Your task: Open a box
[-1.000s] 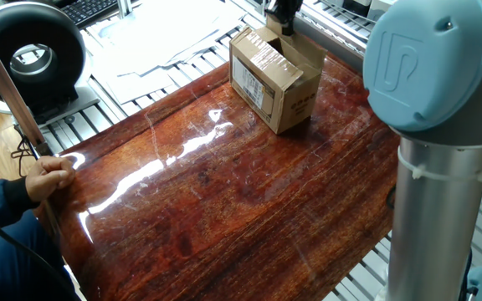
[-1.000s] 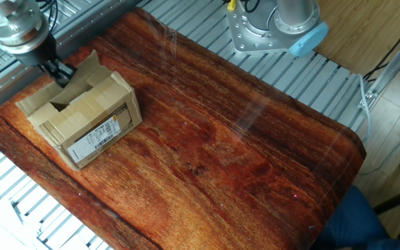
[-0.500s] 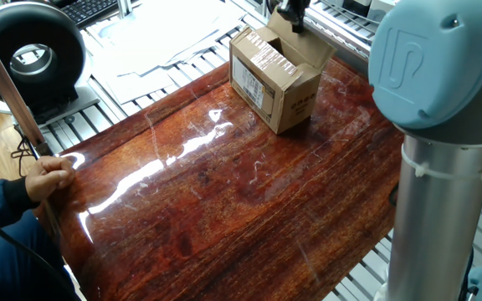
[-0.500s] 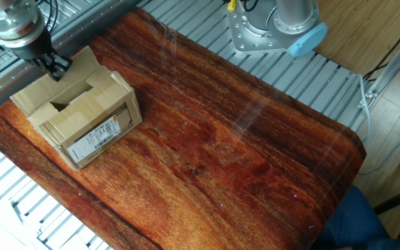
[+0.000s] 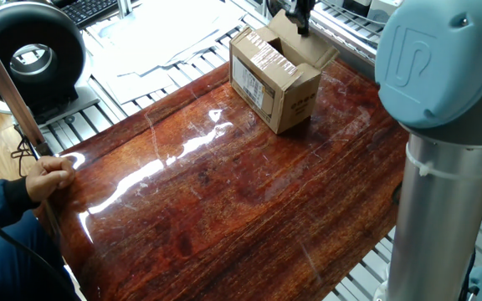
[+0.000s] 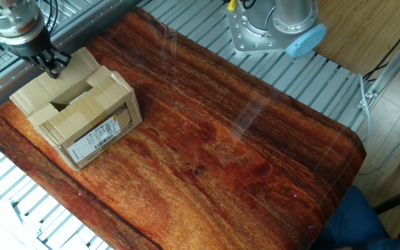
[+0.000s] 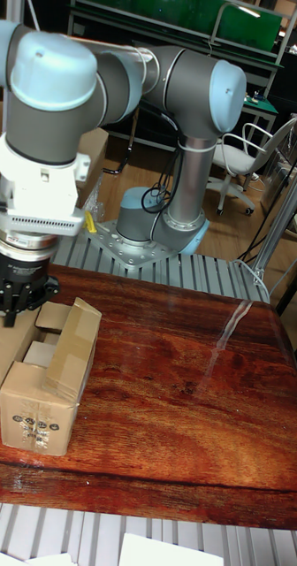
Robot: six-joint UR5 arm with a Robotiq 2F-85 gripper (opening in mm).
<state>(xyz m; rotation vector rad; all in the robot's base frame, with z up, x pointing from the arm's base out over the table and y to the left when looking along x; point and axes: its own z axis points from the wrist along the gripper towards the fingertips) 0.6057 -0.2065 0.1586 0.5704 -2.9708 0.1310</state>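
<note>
The box (image 5: 273, 82) is a small brown carton on the far end of the wooden board, with a white label (image 6: 101, 136) on one side. Its top flaps are spread apart and the inside shows. One flap (image 7: 71, 346) stands tilted up; another (image 6: 28, 94) lies folded outward. My gripper (image 6: 52, 67) hangs over the box's far edge with its dark fingers together. Its tip rests against the outward-leaning far flap (image 5: 315, 52). In the tall fixed view the gripper (image 7: 11, 320) sits just above the open top. Whether the fingers pinch the flap is not visible.
A person's hand (image 5: 50, 176) rests by a metal post at the board's near left corner. A black round device (image 5: 28, 52), papers and a keyboard lie beyond the board. The arm's grey column (image 5: 442, 192) fills the right foreground. The robot base (image 6: 269, 28) stands past the board.
The gripper has slid from inside the box opening toward its far edge. The far flap has swung further outward with it.
</note>
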